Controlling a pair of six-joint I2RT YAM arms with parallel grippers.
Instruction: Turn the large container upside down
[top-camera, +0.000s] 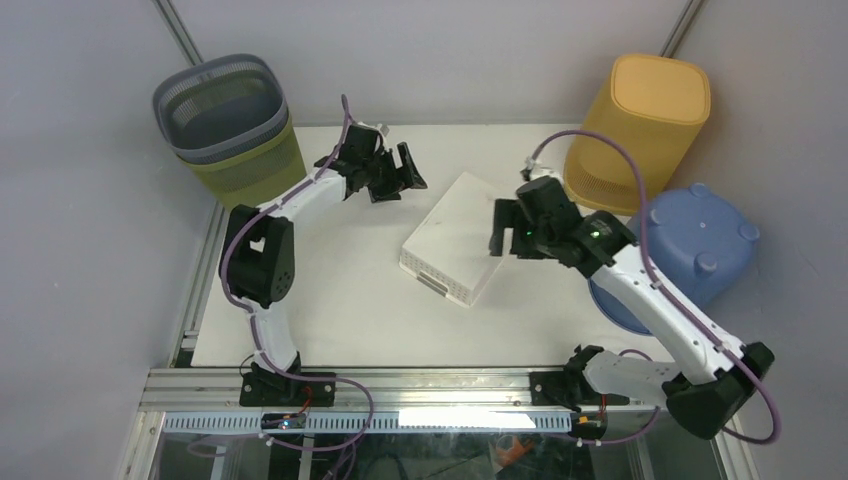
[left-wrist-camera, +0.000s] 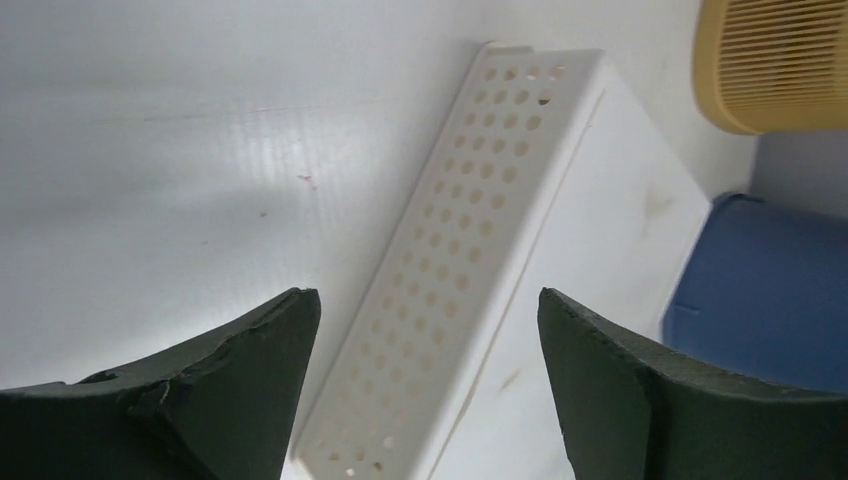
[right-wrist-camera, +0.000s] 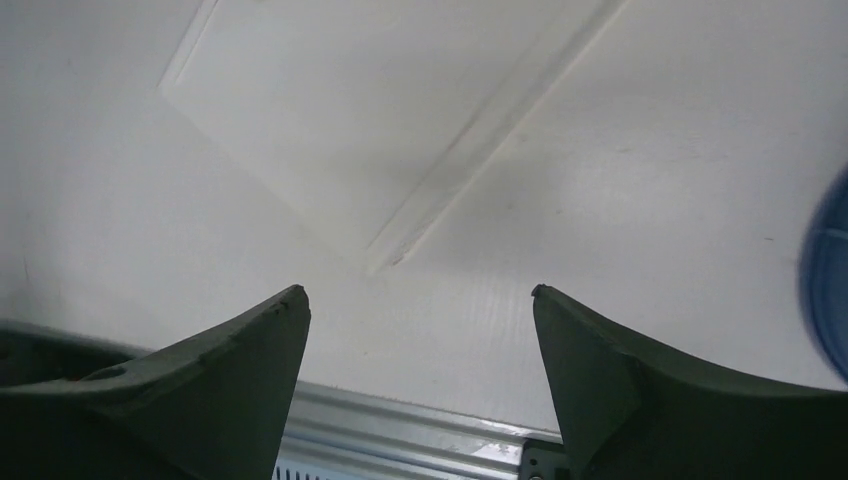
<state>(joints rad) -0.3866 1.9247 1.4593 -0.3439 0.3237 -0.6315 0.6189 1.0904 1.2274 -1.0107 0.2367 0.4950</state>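
The large container (top-camera: 455, 235) is a white rectangular bin with perforated side walls, lying in the middle of the table with its flat base facing up. My left gripper (top-camera: 395, 172) hovers off its far left end, open and empty. In the left wrist view the container's holed side wall (left-wrist-camera: 470, 230) runs between and beyond the spread fingers of the left gripper (left-wrist-camera: 428, 300). My right gripper (top-camera: 505, 228) hangs open just off the container's right edge, touching nothing. In the right wrist view the container's flat base (right-wrist-camera: 380, 110) lies ahead of the right gripper (right-wrist-camera: 418, 292).
An upturned yellow bin (top-camera: 645, 130) stands at the back right, with an upturned blue tub (top-camera: 690, 250) in front of it beside the right arm. A grey basket nested in an olive one (top-camera: 225, 120) sits at the back left. A metal rail (top-camera: 400, 385) borders the near edge.
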